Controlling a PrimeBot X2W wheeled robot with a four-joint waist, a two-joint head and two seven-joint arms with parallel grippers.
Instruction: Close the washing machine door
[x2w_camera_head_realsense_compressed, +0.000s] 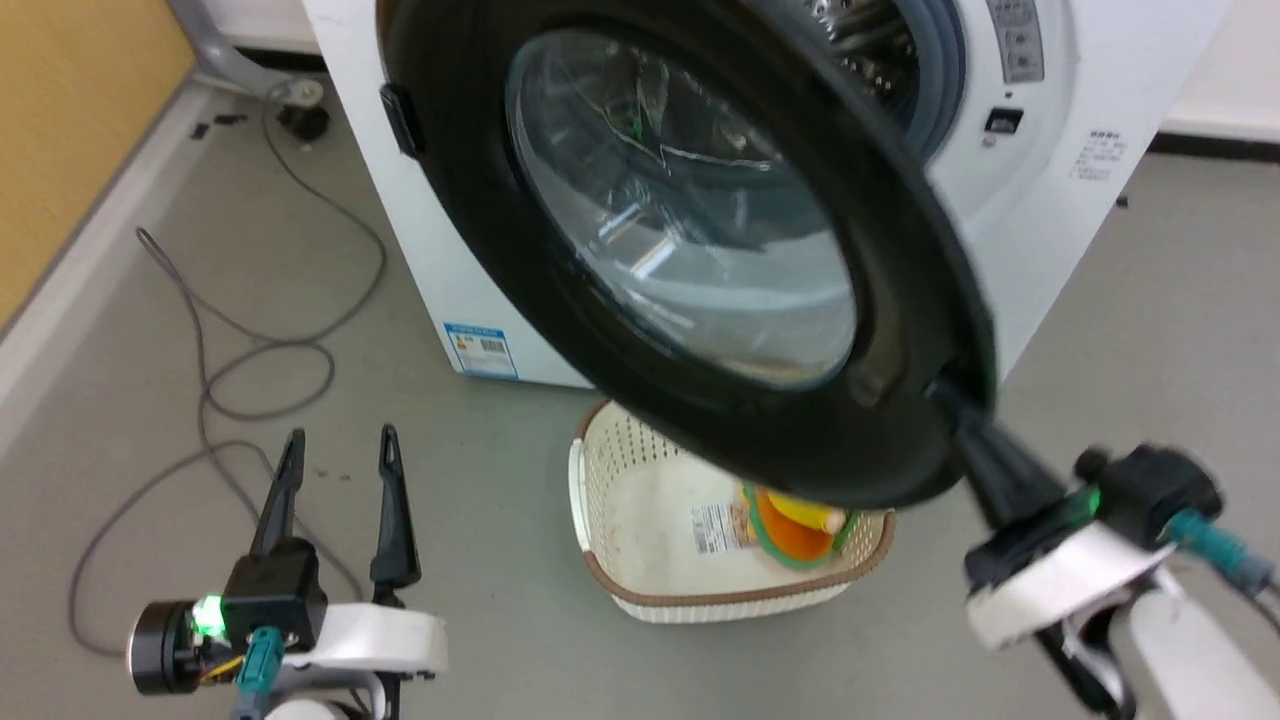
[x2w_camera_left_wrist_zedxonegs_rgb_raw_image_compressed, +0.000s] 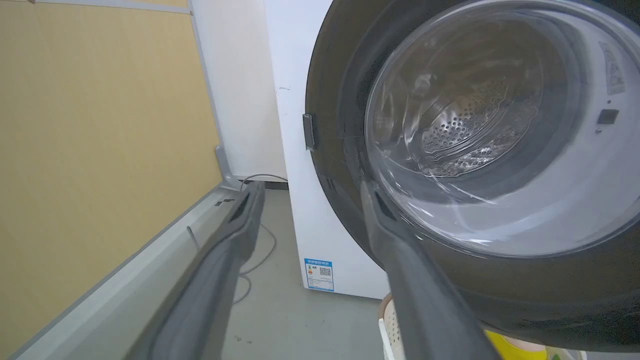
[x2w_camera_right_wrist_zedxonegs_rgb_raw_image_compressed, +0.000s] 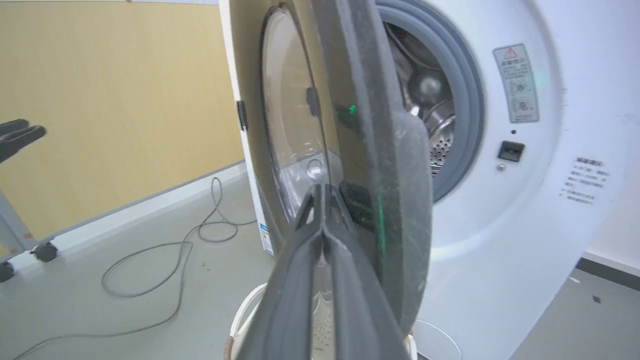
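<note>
At the lower left of the head view, our left gripper (x2w_camera_head_realsense_compressed: 340, 480) hangs with its fingers spread wide, holding nothing. At the lower right, our right gripper (x2w_camera_head_realsense_compressed: 960, 415) has its fingers pressed together, their tips touching the lower right rim of the washing machine door (x2w_camera_head_realsense_compressed: 680, 220). The door stands partly open across the centre of the frame, above a cream basket (x2w_camera_head_realsense_compressed: 720, 608) on the floor. Behind it, the washing machine (x2w_camera_head_realsense_compressed: 1050, 200) stands across the top, its steel drum showing at upper right. A grey cable (x2w_camera_head_realsense_compressed: 205, 370) loops at left.
</note>
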